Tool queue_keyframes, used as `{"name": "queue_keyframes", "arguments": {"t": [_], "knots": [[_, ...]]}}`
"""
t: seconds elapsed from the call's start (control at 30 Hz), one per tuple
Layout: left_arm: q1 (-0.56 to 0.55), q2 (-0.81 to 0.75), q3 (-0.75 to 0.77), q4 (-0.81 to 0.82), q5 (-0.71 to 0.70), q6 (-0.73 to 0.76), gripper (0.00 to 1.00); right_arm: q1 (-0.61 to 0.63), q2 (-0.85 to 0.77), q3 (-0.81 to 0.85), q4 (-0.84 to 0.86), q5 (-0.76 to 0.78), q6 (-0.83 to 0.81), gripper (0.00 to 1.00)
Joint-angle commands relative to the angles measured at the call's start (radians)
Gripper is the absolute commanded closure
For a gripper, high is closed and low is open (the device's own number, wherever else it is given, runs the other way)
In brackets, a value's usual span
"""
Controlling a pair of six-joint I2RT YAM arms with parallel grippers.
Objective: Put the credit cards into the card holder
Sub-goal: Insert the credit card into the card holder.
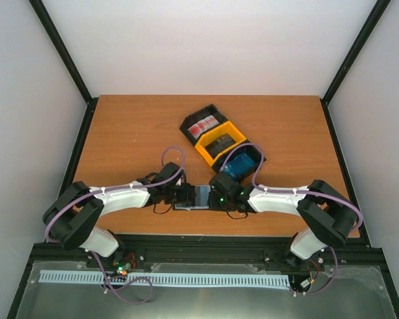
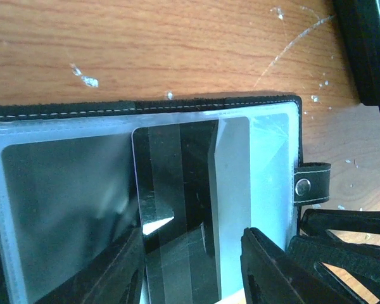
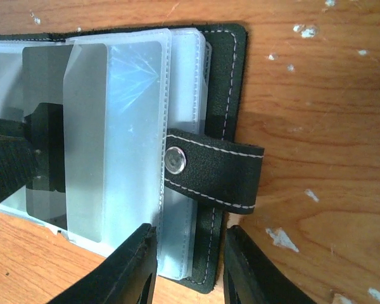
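Wallet (image 1: 198, 197) is lying open on the table (image 1: 120, 133) near the front edge, between both arms. Left gripper (image 2: 193, 253) is part open over a dark card (image 2: 177, 209) in it. Right gripper (image 3: 190, 253) is sitting half-open around the wallet's edge, can't tell if it's gripping.

You have one open card holder (image 2: 50, 202), one dark card (image 2: 177, 190) lying at its clear pocket, and three joined bins (image 1: 203, 153) beyond it, each with cards (image 1: 241, 165) too stacked to count.
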Motion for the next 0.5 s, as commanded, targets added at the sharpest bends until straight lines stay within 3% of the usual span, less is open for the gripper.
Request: {"name": "queue_keyframes", "arguments": {"t": [0.0,0.47], "knots": [[-0.004,0.027,-0.027,0.016,0.055,0.046,0.56,0.008,0.037,-0.017,-0.036,-0.005,0.001,0.69],[-0.004,0.070,-0.032,0.139,0.183,0.085,0.55,0.008,0.045,-0.013,-0.026,-0.011,-0.001,0.71]]}}
